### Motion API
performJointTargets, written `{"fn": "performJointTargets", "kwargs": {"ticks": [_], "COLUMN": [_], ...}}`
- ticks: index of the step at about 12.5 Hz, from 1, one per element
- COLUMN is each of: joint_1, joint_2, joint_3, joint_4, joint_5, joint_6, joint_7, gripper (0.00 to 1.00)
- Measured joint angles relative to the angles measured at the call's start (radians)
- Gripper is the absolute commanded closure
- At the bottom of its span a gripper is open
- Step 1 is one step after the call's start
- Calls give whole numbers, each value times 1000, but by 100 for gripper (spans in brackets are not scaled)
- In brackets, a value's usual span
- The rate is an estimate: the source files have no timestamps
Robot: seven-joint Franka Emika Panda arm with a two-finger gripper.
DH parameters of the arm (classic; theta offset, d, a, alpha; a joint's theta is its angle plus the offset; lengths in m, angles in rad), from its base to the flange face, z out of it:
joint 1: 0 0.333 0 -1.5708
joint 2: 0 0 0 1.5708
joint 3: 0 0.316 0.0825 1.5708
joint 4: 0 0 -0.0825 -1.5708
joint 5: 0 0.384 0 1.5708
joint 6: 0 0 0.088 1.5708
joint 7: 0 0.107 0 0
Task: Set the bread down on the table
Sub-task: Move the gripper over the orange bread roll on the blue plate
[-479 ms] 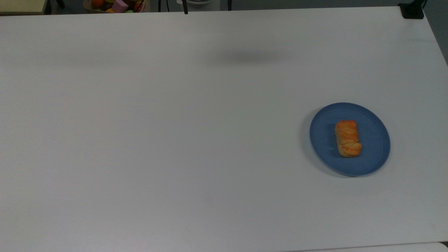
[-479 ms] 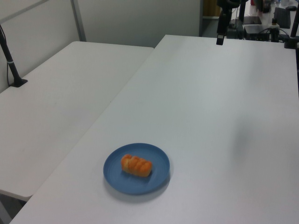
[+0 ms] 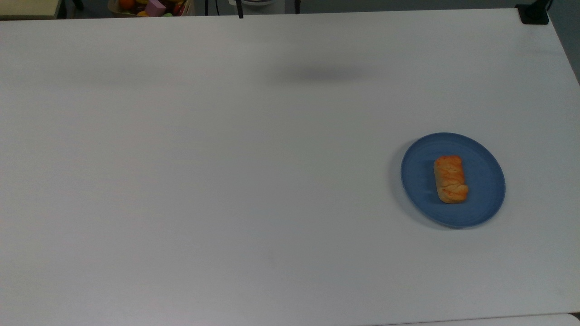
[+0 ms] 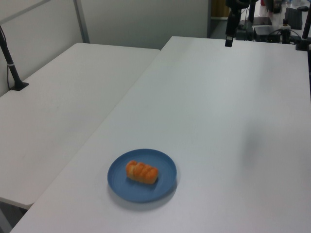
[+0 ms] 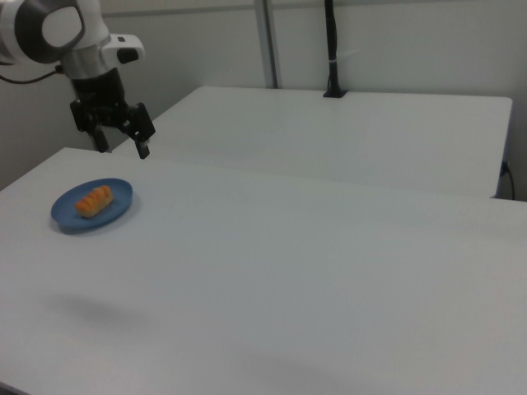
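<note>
Aloft above the table [image 5: 313, 271], gripper [image 5: 122, 146] spread wide and released, well away from the blue plate [image 5: 115, 206]; bread [image 5: 93, 200] resting centered on plate, right view.

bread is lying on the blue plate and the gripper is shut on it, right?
Not quite. The bread does lie on the blue plate, but the gripper is not shut on it: the right view shows it open in the air away from the plate, holding nothing.
</note>
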Motion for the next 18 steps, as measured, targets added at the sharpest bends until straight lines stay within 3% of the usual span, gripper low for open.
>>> {"fn": "performJointTargets", "kwargs": {"ticks": [7, 14, 18], "joint_1": [3, 82, 109], "joint_2": [0, 29, 132], "joint_3": [4, 12, 63], "joint_4": [-2, -16, 83], "joint_5": [0, 2, 15], "joint_6": [0, 0, 1], "joint_7": [0, 8, 109], "gripper": [0, 0, 0]}}
